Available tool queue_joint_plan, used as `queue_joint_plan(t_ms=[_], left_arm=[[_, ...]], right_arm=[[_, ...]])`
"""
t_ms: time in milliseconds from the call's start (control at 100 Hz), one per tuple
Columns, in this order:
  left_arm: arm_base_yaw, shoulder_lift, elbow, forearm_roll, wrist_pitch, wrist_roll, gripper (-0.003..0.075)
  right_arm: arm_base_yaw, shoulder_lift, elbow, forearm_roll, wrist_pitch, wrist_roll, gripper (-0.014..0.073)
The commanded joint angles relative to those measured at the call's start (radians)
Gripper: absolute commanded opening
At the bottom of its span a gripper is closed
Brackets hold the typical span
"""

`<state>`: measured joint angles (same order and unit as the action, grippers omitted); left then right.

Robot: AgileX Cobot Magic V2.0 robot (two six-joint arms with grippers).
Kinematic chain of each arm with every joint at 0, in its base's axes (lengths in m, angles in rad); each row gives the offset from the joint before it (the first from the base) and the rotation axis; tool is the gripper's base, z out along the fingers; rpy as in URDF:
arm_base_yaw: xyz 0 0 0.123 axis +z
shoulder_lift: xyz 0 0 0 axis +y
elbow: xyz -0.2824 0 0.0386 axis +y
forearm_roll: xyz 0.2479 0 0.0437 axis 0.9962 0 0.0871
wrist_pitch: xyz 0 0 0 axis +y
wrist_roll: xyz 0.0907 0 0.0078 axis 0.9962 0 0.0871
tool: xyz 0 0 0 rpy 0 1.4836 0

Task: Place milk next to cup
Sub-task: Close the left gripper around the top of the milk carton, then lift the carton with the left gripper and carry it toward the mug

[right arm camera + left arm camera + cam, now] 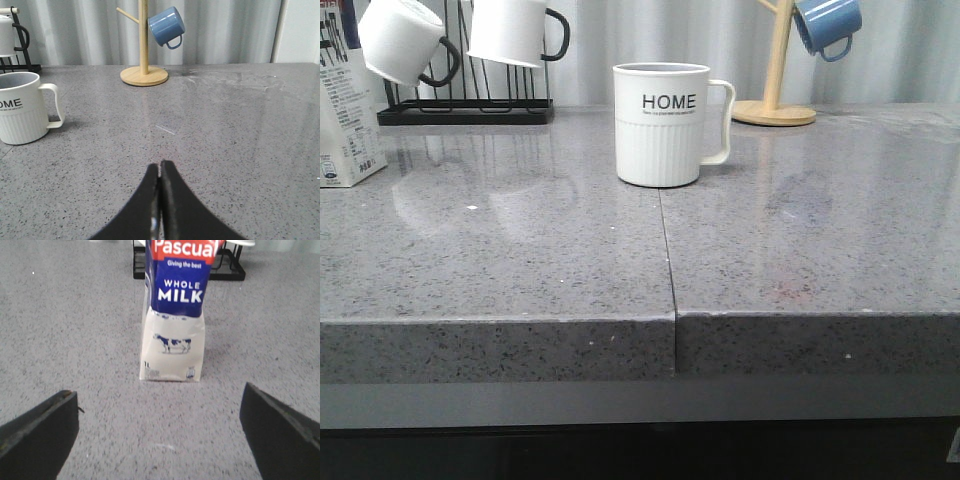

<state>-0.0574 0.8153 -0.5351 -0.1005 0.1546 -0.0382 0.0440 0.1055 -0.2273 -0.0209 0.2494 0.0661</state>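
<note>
Milk (172,315) stands ungrasped at the bench's far left, well apart from the cup (662,124), ahead of my wide-open left pincer (160,432); approach, grasp and carrying all remain.

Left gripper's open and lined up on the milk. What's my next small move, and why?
Probably ease the left gripper straight forward until its open fingers flank the milk, then close. The carton stands upright and centred ahead of the gap, untouched, while the cup sits well off to its right. The right gripper is shut and holds nothing.
</note>
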Motion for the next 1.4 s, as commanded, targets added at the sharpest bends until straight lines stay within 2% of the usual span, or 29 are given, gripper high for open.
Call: queue_joint_plan(t_ms=[0, 320, 840, 1200, 1300, 1390], left_arm=[[-0.007, 0.043, -0.039, -0.01, -0.155, 0.0, 0.0639], [-0.056, 0.247, -0.052, -0.01, -0.388, 0.0, 0.0639], [-0.053, 0.56, -0.296, 0.008, -0.481, 0.0, 0.0639], [-0.051, 0.682, -0.338, 0.008, -0.594, 0.0, 0.0635], [-0.051, 0.689, -0.338, 0.008, -0.607, 0.0, 0.0574], [-0.051, 0.689, -0.338, 0.008, -0.608, 0.0, 0.0447]], right_arm=[[0.001, 0.009, -0.028, -0.01, -0.08, -0.005, -0.0122], [0.001, 0.009, -0.028, -0.01, -0.08, -0.005, -0.0122], [0.001, 0.009, -0.028, -0.01, -0.08, -0.005, -0.0122], [0.001, 0.009, -0.028, -0.01, -0.08, -0.005, -0.0122], [0.001, 0.009, -0.028, -0.01, -0.08, -0.005, -0.0122], [0.001, 0.009, -0.028, -0.01, -0.08, -0.005, -0.0122]])
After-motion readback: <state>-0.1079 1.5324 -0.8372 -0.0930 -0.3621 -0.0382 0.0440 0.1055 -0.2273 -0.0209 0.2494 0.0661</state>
